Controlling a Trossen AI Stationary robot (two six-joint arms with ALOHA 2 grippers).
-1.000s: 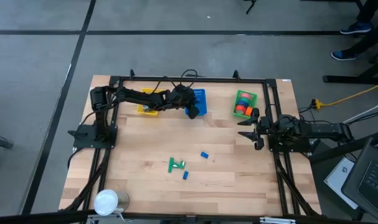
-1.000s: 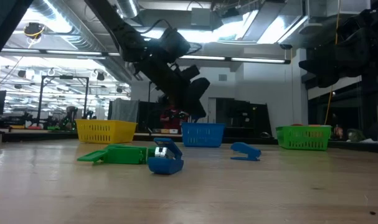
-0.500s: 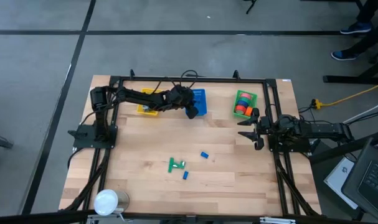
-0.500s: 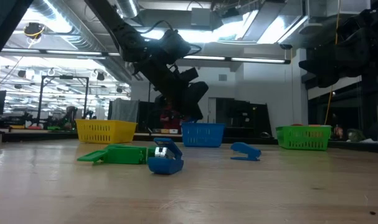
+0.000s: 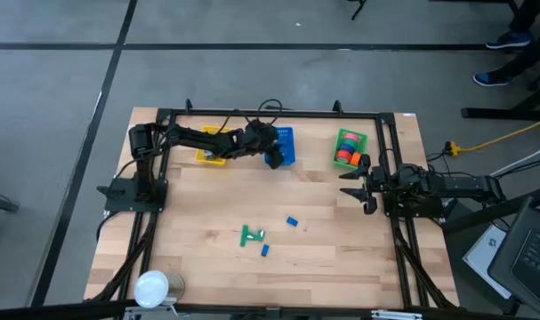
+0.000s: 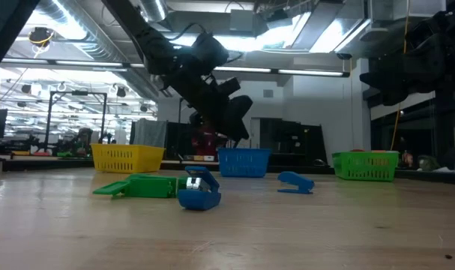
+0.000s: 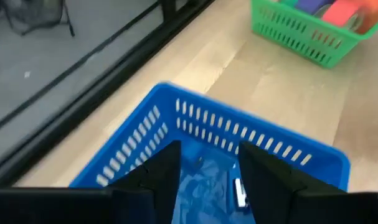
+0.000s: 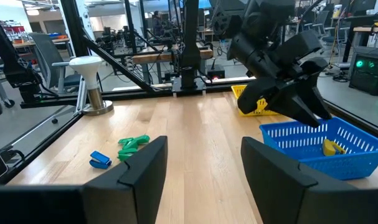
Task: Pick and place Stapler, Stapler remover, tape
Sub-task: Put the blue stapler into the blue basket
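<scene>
From above, the left gripper is seen poised over the blue basket at the worktop's far edge, between a yellow basket and a green basket in which the tape rolls are kept. A green stapler and two small blue pieces are found near the worktop's middle. The right gripper is parked near the right edge.

At worktop height, the green stapler is seen lying flat, a blue piece just beside it and another apart. The left gripper is held above the blue basket.

In the left wrist view, the fingers are seen released, parted over the blue basket, in which a blue object with a pale part lies blurred. The tape is seen in the green basket.

In the right wrist view, the fingers are spread, nothing between them.
</scene>
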